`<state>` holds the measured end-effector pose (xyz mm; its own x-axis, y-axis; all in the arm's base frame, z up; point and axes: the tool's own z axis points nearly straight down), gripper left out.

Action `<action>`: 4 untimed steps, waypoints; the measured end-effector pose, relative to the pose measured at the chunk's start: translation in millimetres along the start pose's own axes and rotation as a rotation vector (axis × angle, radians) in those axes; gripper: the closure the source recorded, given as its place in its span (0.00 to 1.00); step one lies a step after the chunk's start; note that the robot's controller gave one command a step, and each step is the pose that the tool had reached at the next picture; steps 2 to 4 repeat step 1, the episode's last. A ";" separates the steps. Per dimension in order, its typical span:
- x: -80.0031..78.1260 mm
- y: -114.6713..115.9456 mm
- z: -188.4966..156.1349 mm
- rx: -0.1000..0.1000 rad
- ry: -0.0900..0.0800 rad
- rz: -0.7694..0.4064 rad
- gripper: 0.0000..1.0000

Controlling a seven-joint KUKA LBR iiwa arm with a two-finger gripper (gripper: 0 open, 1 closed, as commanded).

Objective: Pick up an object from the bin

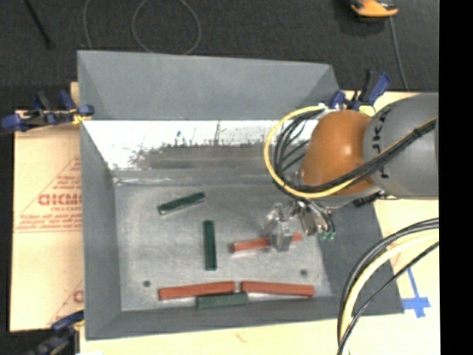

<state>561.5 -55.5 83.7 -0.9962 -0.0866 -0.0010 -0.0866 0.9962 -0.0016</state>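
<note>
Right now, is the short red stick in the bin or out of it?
In: the short red stick lies on the bin floor, its right end at the gripper.

claw over short bar | upright bar left | bar row front

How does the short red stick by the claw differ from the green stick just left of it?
The red stick lies crosswise; the green stick runs front to back. The red stick's right end sits under the claw; the green stick lies clear of it. Both are slim bars lying flat.
</note>
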 end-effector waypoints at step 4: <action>11.0 -17.3 -129.0 0.002 -0.011 0.021 1.00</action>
